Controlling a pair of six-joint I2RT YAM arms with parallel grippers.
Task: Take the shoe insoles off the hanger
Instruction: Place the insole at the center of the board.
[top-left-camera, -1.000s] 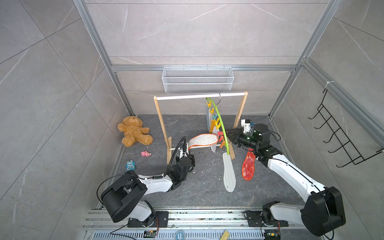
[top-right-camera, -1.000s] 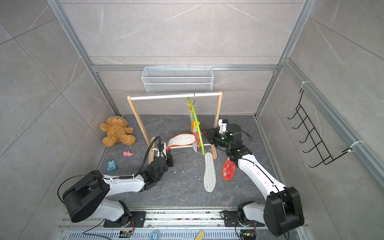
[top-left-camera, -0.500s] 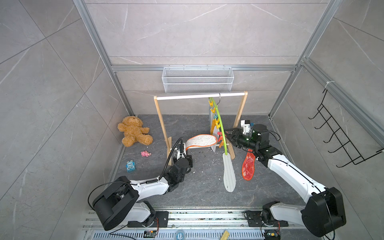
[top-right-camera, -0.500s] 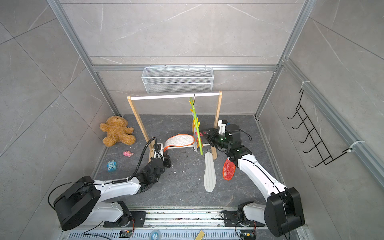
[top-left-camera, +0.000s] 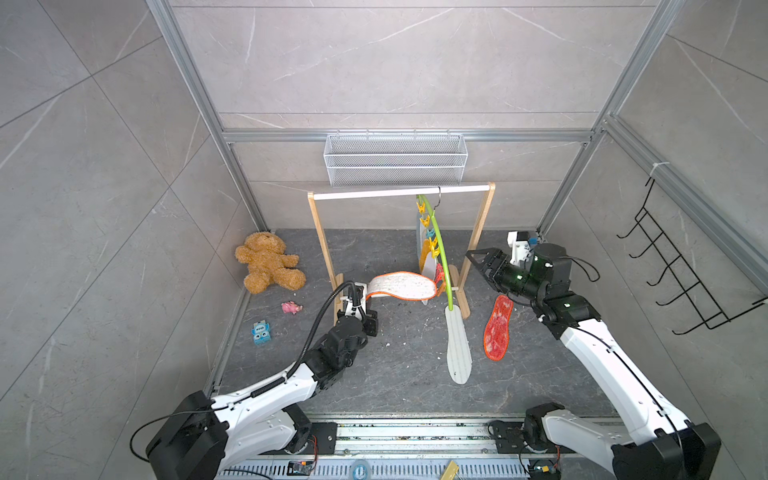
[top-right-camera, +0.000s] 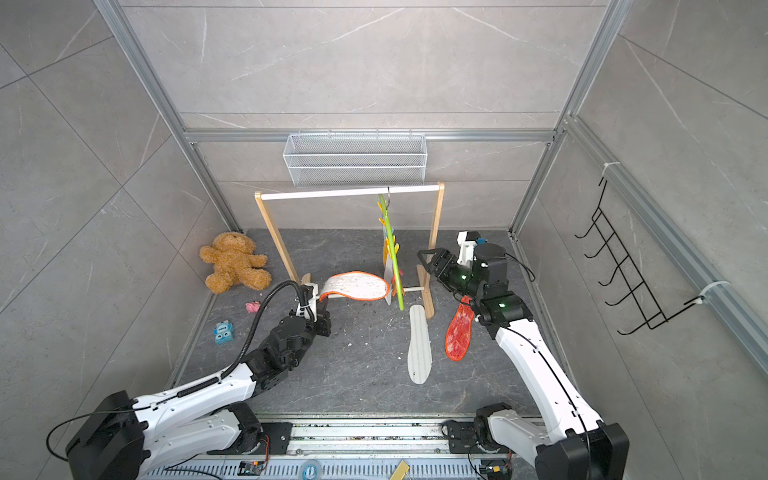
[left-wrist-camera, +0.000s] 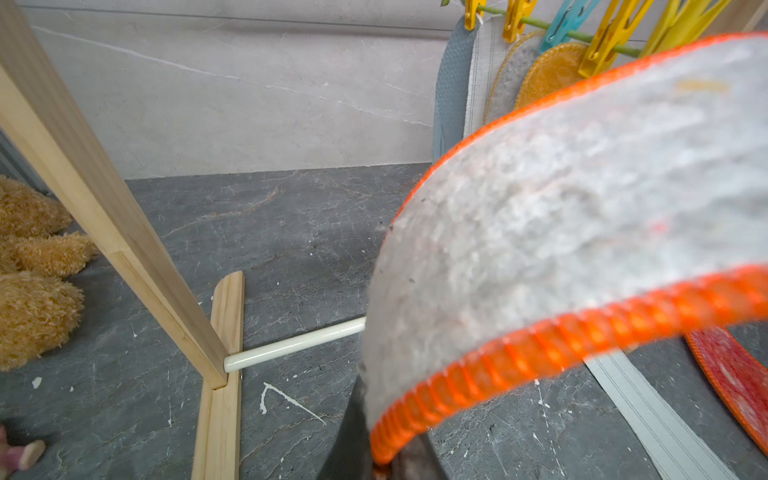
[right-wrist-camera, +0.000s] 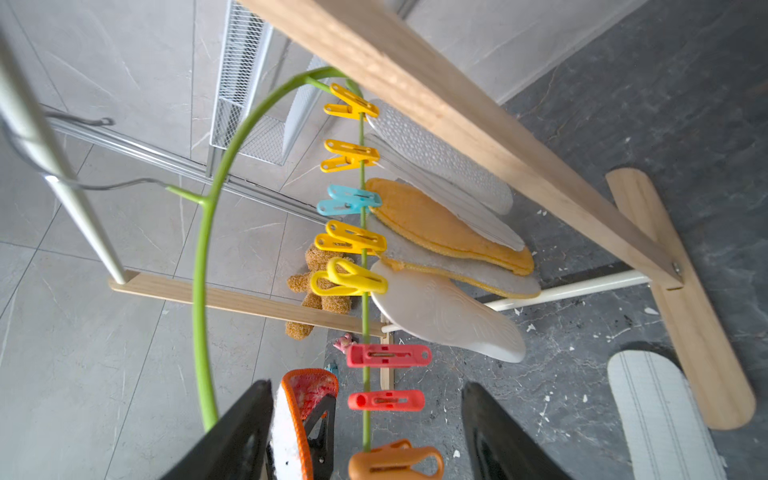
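With the robot bases at 6 o'clock and the back wall at 12, the lime-green hanger (top-left-camera: 441, 253) hung by its hook from the white rail (top-left-camera: 374, 193) of the wooden rack (top-left-camera: 322, 239), toward 1 o'clock of the floor's middle.

The left gripper (top-left-camera: 365, 296), reaching in from 7 o'clock, had its jaws pinched on the heel end of the grey insole with orange rim (top-left-camera: 401, 286). That insole stretched off the floor toward 3 o'clock, its toe at the hanger's lowest clips. Whether a clip gripped the toe could not be told.

The right gripper (top-left-camera: 477, 262), at 3 o'clock of the hanger, held nothing. Its jaws were spread wide, with a red clip (right-wrist-camera: 386, 401) and an orange clip (right-wrist-camera: 395, 461) beyond its fingertips (right-wrist-camera: 232, 436).

Further along the bar hung the blue-grey insole (left-wrist-camera: 451, 91), a pale striped insole (left-wrist-camera: 480, 75), the beige-grey felt insole (left-wrist-camera: 509, 79), the orange-yellow insole (left-wrist-camera: 548, 77) and the white insole (right-wrist-camera: 449, 320).

On the floor at 5 o'clock of the hanger lay the second pale striped insole (top-left-camera: 457, 353), with the red mesh insole (top-left-camera: 497, 328) just beside it at 3 o'clock.

A teddy bear (top-left-camera: 268, 268) lay at 9 o'clock.
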